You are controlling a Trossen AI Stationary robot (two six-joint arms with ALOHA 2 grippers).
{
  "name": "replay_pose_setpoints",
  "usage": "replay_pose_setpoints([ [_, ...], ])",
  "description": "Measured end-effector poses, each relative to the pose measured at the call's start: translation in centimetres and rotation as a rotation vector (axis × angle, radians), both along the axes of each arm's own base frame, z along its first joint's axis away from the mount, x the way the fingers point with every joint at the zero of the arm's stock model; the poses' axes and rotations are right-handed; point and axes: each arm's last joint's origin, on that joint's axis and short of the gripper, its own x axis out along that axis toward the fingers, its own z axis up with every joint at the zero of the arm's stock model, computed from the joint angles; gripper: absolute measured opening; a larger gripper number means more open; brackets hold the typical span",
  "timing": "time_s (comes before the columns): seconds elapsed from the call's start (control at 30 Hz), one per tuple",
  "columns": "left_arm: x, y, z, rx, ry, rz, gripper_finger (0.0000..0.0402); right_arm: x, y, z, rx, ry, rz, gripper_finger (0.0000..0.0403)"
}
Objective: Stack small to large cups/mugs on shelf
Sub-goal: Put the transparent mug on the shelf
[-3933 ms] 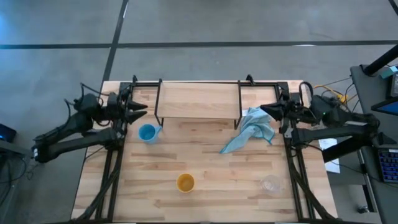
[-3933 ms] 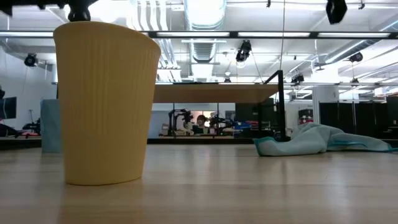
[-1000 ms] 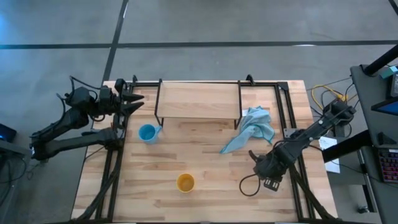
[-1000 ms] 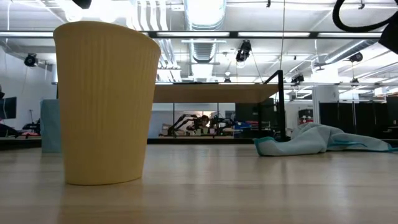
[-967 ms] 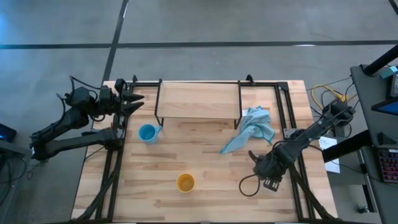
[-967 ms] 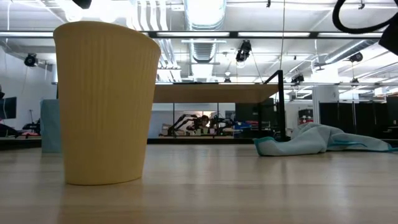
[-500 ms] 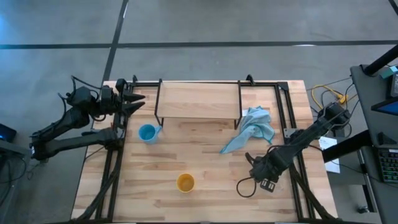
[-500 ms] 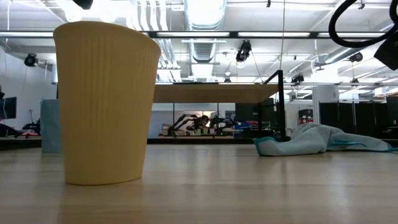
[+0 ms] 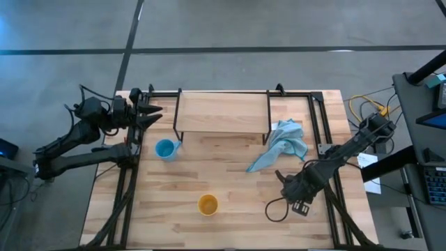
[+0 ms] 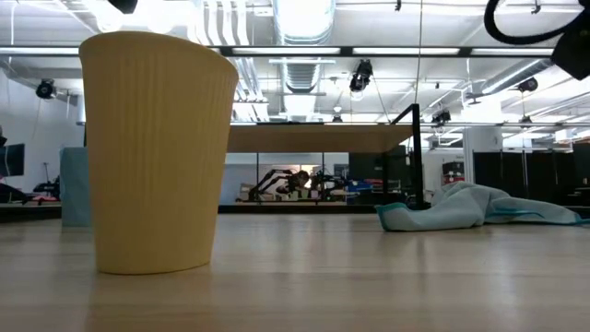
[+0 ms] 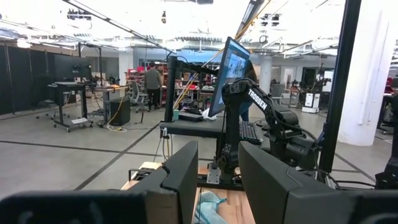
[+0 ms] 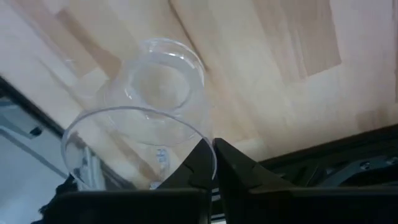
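The tiny clear cup (image 12: 155,93) fills the right wrist view, its mouth toward the camera, with my right gripper (image 12: 214,163) shut on it. From above, that gripper (image 9: 282,178) hangs over the table's near right part. The orange-yellow cup (image 9: 208,204) stands upright on its base near the near edge and looms large in the low view (image 10: 157,152). The light blue mug (image 9: 165,148) stands in front of the shelf's left leg. The shelf (image 9: 221,113) stands on its black legs at the far edge. My left gripper (image 9: 150,115) waits open at the far left corner. My right gripper pinches the clear cup's rim (image 12: 210,148) between its two fingers, seemingly one inside the wall and one outside. The fingers come from above, pointing down. The cup hangs mouth-up below them, and the tabletop shows through its base. I cannot tell whether the base touches the table.
A crumpled light blue cloth (image 9: 279,146) lies on the table by the shelf's right leg, seen also in the low view (image 10: 479,207). Black frame rails run along the table's left, right and far sides. Bare wood lies between the mug, the orange-yellow cup and the cloth.
My right arm has moved down and toward the table's near edge, its fingers still shut. In the low view its dark wrist dipped and then rose at the upper right. The orange-yellow cup, mug and cloth have kept still; my left arm has risen slightly.
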Motion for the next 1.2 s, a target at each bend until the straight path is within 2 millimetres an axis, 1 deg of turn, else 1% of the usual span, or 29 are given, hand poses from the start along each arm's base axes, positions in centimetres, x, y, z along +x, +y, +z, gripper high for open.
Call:
replay_pose_setpoints([
  [0.17,0.1,0.0,0.0,0.0,0.002,0.0,0.0102,1.4,-0.7,1.5,-0.007,-0.092,0.021,0.0009],
  [0.3,0.1,0.0,0.2,0.006,-0.017,-0.001,0.0102,3.3,-2.3,3.5,-0.111,-0.252,0.068,0.0009],
  [0.47,0.0,0.0,0.5,0.014,-0.038,0.0,0.0102,6.4,-5.7,7.2,-0.33,-0.49,0.117,0.0009],
  [0.57,0.0,0.0,0.7,0.025,-0.065,-0.001,0.0102,7.9,-8.3,10.0,-0.453,-0.6,0.147,0.0009],
  [0.63,-0.1,0.0,0.7,0.026,-0.068,-0.001,0.0102,8.7,-10.3,12.1,-0.498,-0.662,0.158,0.0009],
  [0.8,0.0,0.0,0.8,0.024,-0.065,0.0,0.0102,9.8,-14.8,16.4,-0.587,-0.818,0.103,0.0009],
  [0.93,0.1,0.1,0.6,0.021,-0.059,0.001,0.0102,10.0,-17.2,19.2,-0.67,-0.934,0.099,0.0009],
  [1.07,0.5,0.2,0.6,0.016,-0.048,0.003,0.0102,9.8,-18.8,20.7,-0.73,-0.985,0.104,0.0009],
  [1.2,0.7,0.3,0.5,0.012,-0.038,0.004,0.0102,10.2,-20.1,20.7,-0.754,-0.957,0.101,0.0009],
])
